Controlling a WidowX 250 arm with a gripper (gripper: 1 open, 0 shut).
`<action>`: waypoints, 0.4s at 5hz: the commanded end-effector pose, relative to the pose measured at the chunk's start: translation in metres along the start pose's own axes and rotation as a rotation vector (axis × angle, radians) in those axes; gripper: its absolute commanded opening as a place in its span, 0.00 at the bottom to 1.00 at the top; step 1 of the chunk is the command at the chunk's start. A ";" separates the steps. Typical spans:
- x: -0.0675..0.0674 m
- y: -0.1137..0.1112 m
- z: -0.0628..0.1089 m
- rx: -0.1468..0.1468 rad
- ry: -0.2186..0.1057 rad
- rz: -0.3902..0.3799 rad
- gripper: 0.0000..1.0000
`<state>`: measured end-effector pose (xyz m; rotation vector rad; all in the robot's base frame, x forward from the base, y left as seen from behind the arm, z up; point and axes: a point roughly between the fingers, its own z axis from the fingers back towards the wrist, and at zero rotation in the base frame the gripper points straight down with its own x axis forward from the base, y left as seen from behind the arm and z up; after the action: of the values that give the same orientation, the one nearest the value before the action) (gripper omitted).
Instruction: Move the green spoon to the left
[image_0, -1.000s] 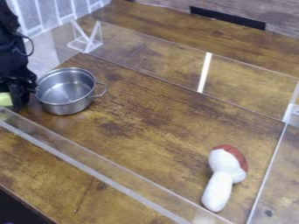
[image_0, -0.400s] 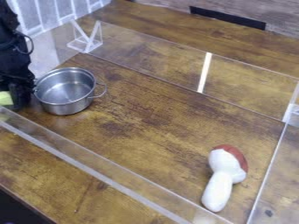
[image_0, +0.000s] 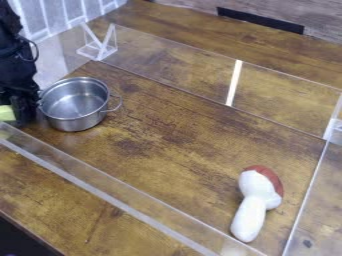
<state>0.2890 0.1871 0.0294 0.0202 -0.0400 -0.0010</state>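
Observation:
Only a small yellow-green bit of the green spoon (image_0: 6, 113) shows, at the far left edge just left of the steel pot (image_0: 75, 103). My black gripper (image_0: 11, 106) points down right over it, low at the table, with its fingers closed around that green piece. The picture's edge cuts off most of the gripper and the rest of the spoon.
A toy mushroom (image_0: 257, 203) with a white stem and red-brown cap lies at the front right. Clear plastic walls (image_0: 234, 83) fence the wooden table (image_0: 174, 130). A clear stand (image_0: 96, 42) stands at the back left.
The gripper has stayed in place by the pot. The green piece under it has shifted only very slightly. Pot and mushroom have not moved.

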 end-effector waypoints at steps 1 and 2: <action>0.002 0.006 0.014 0.006 -0.039 -0.022 0.00; 0.012 0.007 0.039 0.040 -0.046 -0.088 0.00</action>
<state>0.2907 0.1906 0.0402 0.0068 -0.0140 -0.0705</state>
